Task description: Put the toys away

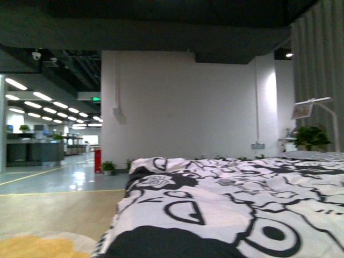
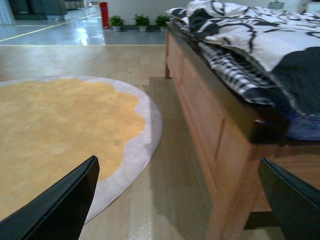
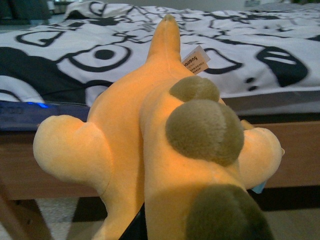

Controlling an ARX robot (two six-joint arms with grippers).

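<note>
The plush toy (image 3: 150, 140), orange-yellow with rounded olive-brown spots (image 3: 205, 131) and a white tag (image 3: 195, 61) near its pointed tip, fills the right wrist view. It sits raised off the floor, just in front of the near side of the bed, with its tip pointing toward the duvet. The right gripper (image 3: 136, 226) shows only as a dark sliver under the toy and is clamped on it from below. Behind the toy the black-and-white cartoon-print duvet (image 3: 100, 55) covers the bed and hangs over the wooden bed frame (image 2: 210, 135). The left gripper (image 2: 175, 210) hangs low beside the bed, its dark fingers (image 2: 65, 200) spread wide apart and holding nothing. Under it lies a round yellow rug (image 2: 55, 130) with a pale grey scalloped border, left of the frame and near it. Farther off, past the bed's far end, small potted plants (image 2: 142, 21) and a red post (image 2: 104, 14) stand by a white wall (image 1: 183, 102). In the front view a white lamp (image 1: 317, 102) stands at the far right, and neither arm shows.
</note>
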